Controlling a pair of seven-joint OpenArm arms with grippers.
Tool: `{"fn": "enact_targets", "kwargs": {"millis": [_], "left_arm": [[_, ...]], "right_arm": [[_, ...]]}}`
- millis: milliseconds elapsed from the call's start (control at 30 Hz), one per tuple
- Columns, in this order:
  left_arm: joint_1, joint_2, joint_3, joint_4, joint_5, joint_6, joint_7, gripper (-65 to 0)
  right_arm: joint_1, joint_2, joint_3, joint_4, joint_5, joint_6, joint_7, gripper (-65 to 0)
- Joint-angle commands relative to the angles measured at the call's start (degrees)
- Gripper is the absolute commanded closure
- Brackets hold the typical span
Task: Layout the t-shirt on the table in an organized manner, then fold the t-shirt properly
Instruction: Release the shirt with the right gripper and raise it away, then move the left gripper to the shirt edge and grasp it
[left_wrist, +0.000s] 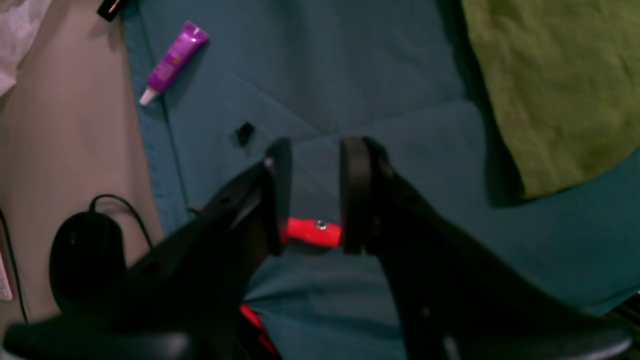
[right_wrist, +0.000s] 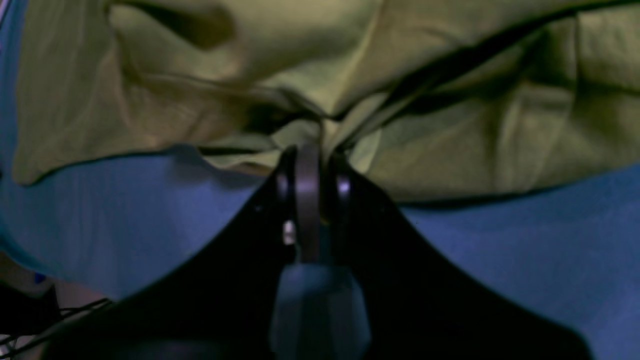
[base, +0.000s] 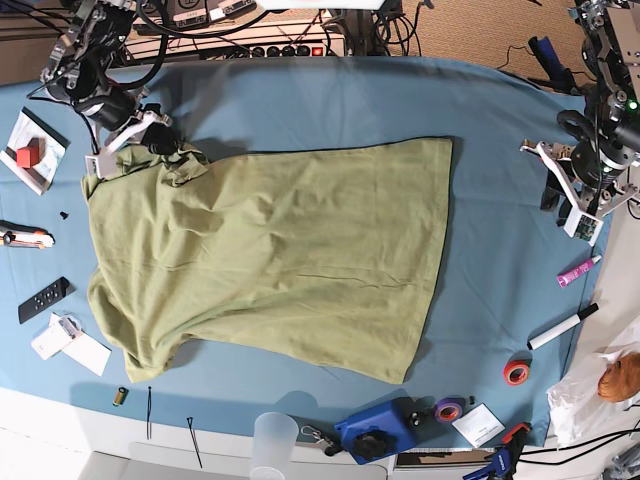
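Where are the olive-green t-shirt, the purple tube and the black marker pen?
olive-green cotton t-shirt (base: 290, 260), base view, middle of its body.
purple tube (left_wrist: 174, 61), left wrist view, its barrel.
black marker pen (base: 563, 326), base view, its shaft.

My left gripper (left_wrist: 315, 195) hangs over the blue-draped table (left_wrist: 320, 70) with its jaws parted and cloth and a red object showing in the gap between them. The t-shirt (left_wrist: 560, 85) lies flat at the upper right, well apart from my fingers. A purple tube (left_wrist: 174, 61) rests near the cloth's left edge, and a small black piece (left_wrist: 244, 133) sits just beyond my fingertips.
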Motion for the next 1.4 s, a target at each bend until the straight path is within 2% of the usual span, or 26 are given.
{"fn": "enact_targets", "kwargs": {"millis": [0,167,333,433,500,600,667,767,1000,1133,1233,1300,1367], "left_arm": [[-0.3,-0.8,-0.4,0.9,-0.2,0.2,-1.2,-15.5],[-0.3,-0.8,-0.4,0.9,-0.5,0.2,-1.2,-15.5],[-0.3,-0.8,-0.4,0.9,-0.5,0.2,-1.2,-15.5],[-0.2,-0.8,-0.4,0.9,-0.4,0.2,-1.2,-15.5],[-0.1,-0.8,-0.4,0.9,-0.4,0.2,-1.2,-15.5],[0.9,-0.8,-0.4,0.9,-0.4,0.2,-0.8,-15.5],[1.9,-0.8,-0.4,0.9,-0.4,0.2,-0.8,-15.5],[3.4,-0.8,-0.4,0.9,-0.4,0.2,-0.9,-15.5],[3.5,-0.8,-0.4,0.9,-0.4,0.2,-1.2,-15.5],[4.3,-0.8,-0.4,0.9,-1.9,0.2,-0.6,-15.5],[6.3,-0.6,-0.4,0.9,-6.3,0.0,-0.4,-15.6],[7.2,0.5,-0.4,0.9,-7.8,-2.0,-0.4,-18.9],[7.5,2.4,-0.3,0.9,-11.3,-5.6,-0.4,-23.2]], "right_arm": [[0.0,0.7,1.4,0.9,1.6,0.0,-0.1,-1.2],[0.0,0.7,10.1,0.9,5.0,0.0,-1.6,-0.8],[0.0,0.8,19.6,0.9,13.3,1.7,-4.7,0.0],[-0.9,1.3,21.3,0.9,19.5,3.5,-7.4,0.0],[-1.9,2.1,22.6,0.9,20.8,4.2,-7.4,0.0],[-1.9,2.4,27.8,0.9,21.3,4.2,-7.4,0.0],[-2.7,2.9,30.4,1.3,24.8,4.2,-7.4,0.0],[-5.7,4.2,30.6,4.2,29.9,5.7,-7.4,0.0],[-7.9,4.9,31.3,16.5,29.4,5.7,-7.4,0.0],[-9.0,4.3,33.5,21.2,20.9,5.7,-7.4,0.0],[-8.9,3.7,34.3,21.1,18.8,5.1,-7.4,0.0],[-8.9,3.7,34.2,21.1,18.7,5.1,-7.4,0.0],[-8.9,3.7,34.2,21.1,18.1,5.1,-7.4,0.0]]}}
